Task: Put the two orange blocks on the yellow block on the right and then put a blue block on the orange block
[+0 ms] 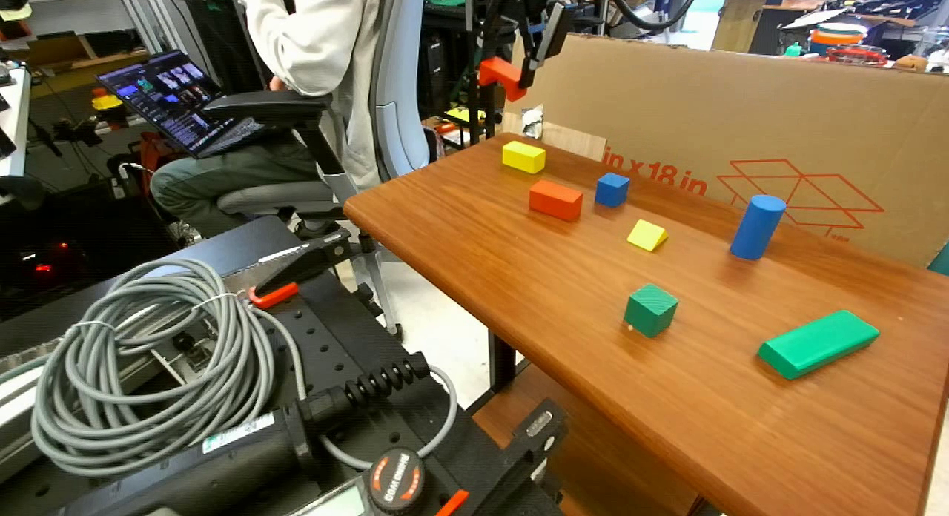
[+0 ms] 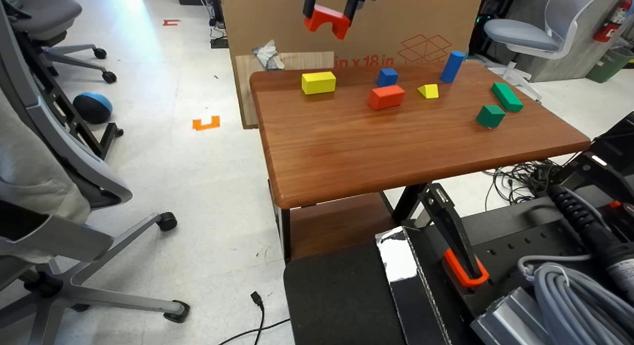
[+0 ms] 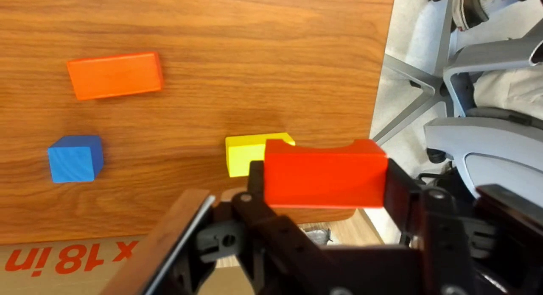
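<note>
Gripper [image 3: 325, 176] squeezes orange arch [image 2: 329, 15], up high, about over yellow block [image 2: 318, 83], not touching it | orange brick [image 2: 386, 97] and blue cube [image 2: 387, 77] sit on table [image 2: 396, 151], each apart from yellow block | I see none stacked yet; left, I think: both orange ones, then blue cube

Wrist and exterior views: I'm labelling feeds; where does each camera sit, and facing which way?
An exterior view: high, looking diagonally past the green cube across the wooden table toward the cardboard; gripper at top.
An exterior view: high off the table's long side, facing the cardboard; gripper fingers at top.
Wrist view: on the wrist, facing the table past fingers gripping the orange-red arch block.
All share the rectangular yellow block; both exterior views, the blue cylinder.
</note>
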Controlling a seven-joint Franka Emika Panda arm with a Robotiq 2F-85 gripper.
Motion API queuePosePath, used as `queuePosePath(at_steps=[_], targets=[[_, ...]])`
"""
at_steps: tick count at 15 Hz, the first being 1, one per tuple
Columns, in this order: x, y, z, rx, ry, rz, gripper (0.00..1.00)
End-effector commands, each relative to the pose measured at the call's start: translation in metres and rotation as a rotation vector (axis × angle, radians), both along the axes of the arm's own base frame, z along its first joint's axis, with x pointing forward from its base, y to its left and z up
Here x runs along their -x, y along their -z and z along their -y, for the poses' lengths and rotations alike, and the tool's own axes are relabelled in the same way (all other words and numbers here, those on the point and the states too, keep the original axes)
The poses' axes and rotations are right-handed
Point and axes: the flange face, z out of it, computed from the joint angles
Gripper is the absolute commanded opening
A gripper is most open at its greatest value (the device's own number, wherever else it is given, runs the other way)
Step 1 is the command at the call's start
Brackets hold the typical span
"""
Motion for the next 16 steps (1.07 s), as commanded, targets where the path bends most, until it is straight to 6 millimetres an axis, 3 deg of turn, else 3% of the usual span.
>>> queuePosePath(at_steps=[1,10,16], targets=[[-0.018,0.004,-0.007,0.025,0.048,0.019,0.42],[-0.04,0.036,-0.006,0.09,0.081,0.046,0.42],[-0.032,0.059,-0.013,0.137,0.018,0.073,0.42]])
